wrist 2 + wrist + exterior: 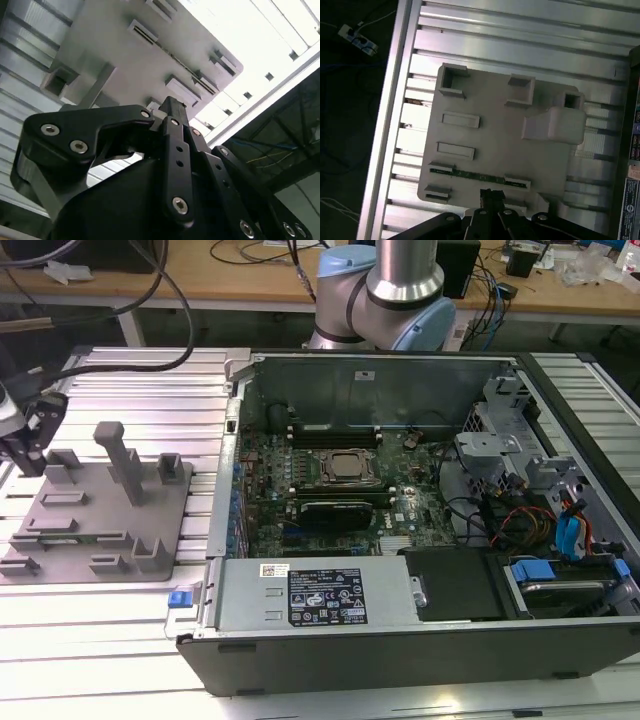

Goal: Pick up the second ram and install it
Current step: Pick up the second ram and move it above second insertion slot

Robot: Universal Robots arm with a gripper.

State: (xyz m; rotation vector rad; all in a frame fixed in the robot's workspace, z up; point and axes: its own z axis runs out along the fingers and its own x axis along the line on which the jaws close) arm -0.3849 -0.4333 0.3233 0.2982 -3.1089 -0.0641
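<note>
The second ram [477, 176] is a thin green stick lying on edge between two small holders of a grey fixture plate [495, 135]. In the exterior view the ram [75, 537] shows as a dark line near the plate's front, at the exterior view's left. My black gripper [490, 192] hovers well above the plate and the stick, without touching it, its fingers drawn together with nothing between them. It hangs at the far left of the exterior view [25, 460] and shows close up in the second wrist view [172, 104].
An open computer case [300, 640] lies at the exterior view's right, with a motherboard, a CPU socket [345, 467] and long black slots [335, 502] beside it. The fixture plate carries a tall grey post [120, 455] and several small blocks. Everything rests on a ribbed aluminium table [150, 380].
</note>
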